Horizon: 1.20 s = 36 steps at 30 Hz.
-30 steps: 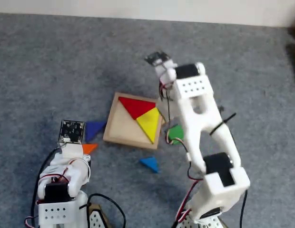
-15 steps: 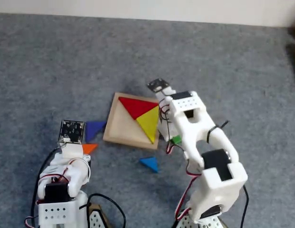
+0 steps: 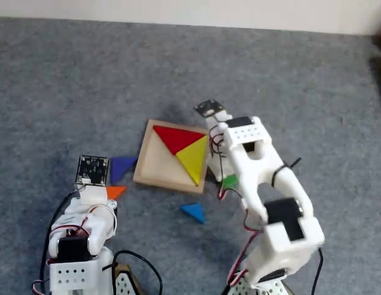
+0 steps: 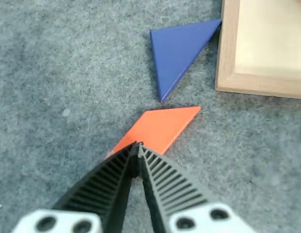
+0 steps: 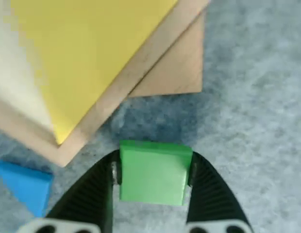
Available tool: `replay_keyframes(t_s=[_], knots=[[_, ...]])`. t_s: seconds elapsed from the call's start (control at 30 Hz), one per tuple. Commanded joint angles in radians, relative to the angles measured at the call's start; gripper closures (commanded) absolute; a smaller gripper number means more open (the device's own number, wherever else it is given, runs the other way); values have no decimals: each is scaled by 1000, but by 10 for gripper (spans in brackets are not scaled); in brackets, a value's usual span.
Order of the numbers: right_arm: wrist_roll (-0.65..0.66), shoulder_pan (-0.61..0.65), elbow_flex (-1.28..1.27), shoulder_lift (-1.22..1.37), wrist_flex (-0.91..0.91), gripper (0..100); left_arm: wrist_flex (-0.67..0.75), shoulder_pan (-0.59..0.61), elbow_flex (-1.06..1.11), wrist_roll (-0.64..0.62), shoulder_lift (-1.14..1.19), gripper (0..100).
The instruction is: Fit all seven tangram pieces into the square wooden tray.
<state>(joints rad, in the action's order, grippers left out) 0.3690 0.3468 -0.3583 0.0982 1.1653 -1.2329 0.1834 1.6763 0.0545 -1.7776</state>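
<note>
The square wooden tray (image 3: 155,169) holds a red triangle (image 3: 177,136) and a yellow triangle (image 3: 193,158). Just off its right corner on the carpet is a green square (image 3: 228,181), and my right gripper (image 5: 151,167) is shut on it, one finger against each side of the green square (image 5: 153,171). The yellow triangle (image 5: 92,53) and the tray's corner (image 5: 68,148) lie just beyond. My left gripper (image 4: 136,148) is shut and holds nothing, its tips over the near end of an orange parallelogram (image 4: 158,128). A dark blue triangle (image 4: 177,48) lies beside the tray's edge (image 4: 228,58).
A light blue triangle (image 3: 193,211) lies on the grey carpet in front of the tray, also the light blue triangle (image 5: 24,187) near the right gripper. The dark blue triangle (image 3: 121,166) and the orange parallelogram (image 3: 115,192) lie left of the tray. Open carpet stretches behind the tray.
The right arm has folded back toward its base, its wrist moving down toward the tray's right side. The green square shifted slightly nearer. The left arm kept still.
</note>
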Motion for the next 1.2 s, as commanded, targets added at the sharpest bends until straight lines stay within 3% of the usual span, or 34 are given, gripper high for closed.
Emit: replay_keyframes(t_s=[0.0, 0.23, 0.47, 0.7, 0.97, 1.17], knots=[[-9, 65, 7, -173, 45, 964, -2, -8, 19, 8, -44, 995], [-103, 274, 59, -199, 41, 964, -2, -8, 19, 8, -44, 995], [-170, 377, 292, 7, 41, 964, -2, -8, 19, 8, -44, 995], [-215, 404, 486, 245, 42, 964, -2, -8, 19, 8, -44, 995], [-258, 403, 553, 331, 42, 962, -2, -8, 19, 8, -44, 995], [-259, 401, 555, 337, 45, 855, -2, -8, 19, 8, -44, 995]])
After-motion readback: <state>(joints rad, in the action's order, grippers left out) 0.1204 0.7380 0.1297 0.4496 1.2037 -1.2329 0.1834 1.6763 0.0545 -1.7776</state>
